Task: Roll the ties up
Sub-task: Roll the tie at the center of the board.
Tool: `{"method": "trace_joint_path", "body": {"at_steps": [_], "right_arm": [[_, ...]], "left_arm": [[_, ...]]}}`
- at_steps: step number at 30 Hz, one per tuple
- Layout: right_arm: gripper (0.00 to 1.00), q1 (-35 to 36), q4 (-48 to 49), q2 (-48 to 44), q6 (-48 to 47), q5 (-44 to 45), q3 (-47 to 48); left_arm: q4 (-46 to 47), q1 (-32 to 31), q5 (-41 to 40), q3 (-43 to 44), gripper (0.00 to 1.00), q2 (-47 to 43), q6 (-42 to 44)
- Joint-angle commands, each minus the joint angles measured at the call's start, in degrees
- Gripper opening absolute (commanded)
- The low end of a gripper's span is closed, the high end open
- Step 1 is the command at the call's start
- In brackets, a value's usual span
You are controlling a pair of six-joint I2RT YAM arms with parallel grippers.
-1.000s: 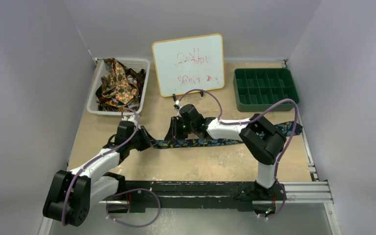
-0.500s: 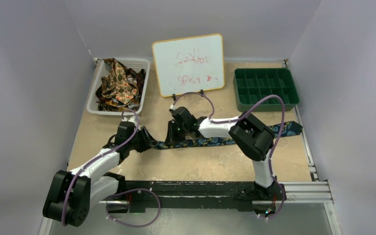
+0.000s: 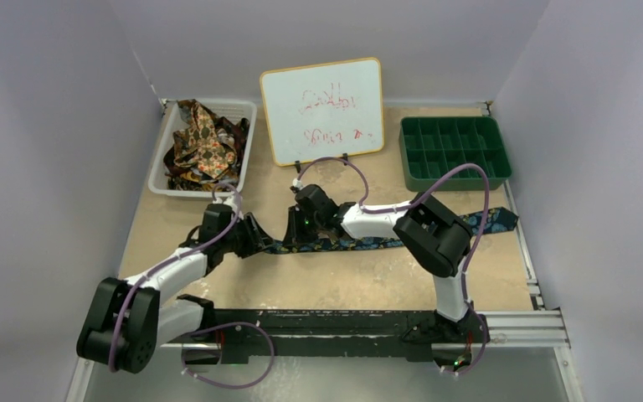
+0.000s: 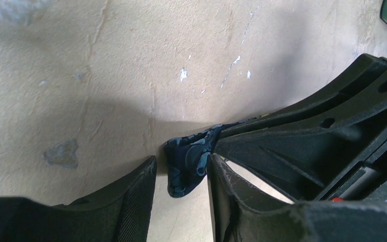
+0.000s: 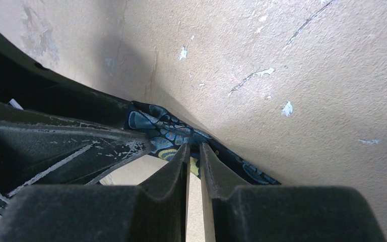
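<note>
The middle of the navy tie is hidden under the right arm in the top view, so only its left stretch and its broad right end near the table's right edge show. It lies flat across the table, running left to right. The red writing on the whiteboard is too faint to read. The ties heaped in the white basket at the back left are tangled in brown, gold and red, and their number cannot be counted. One tie lies on the table. There is also one basket, one whiteboard and one green divided tray at the back right. Both arms reach to the tie's left end. The left gripper has its fingers a narrow way apart, with the tie's folded tip between them; the tip touches one finger, and a sliver of table shows beside the other. The right gripper, just beside it, has its fingers nearly together and pinches the tie's patterned cloth at their tips.
</note>
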Motion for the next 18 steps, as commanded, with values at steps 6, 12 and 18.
{"method": "trace_joint_path", "body": {"at_steps": [6,12,18], "right_arm": [[0.16,0.05,-4.82,0.08,-2.22,1.82,-2.54],[0.16,0.01,-4.28,0.35,-1.62,1.65,-2.67],[0.16,0.0,-4.05,0.48,-1.77,1.2,-2.76]], "left_arm": [[3.0,0.96,4.29,1.09,0.35,6.06,0.16],[2.68,1.47,5.34,-1.63,0.38,4.56,-1.92],[1.73,2.14,4.99,-1.22,0.38,5.08,-2.16]]}}
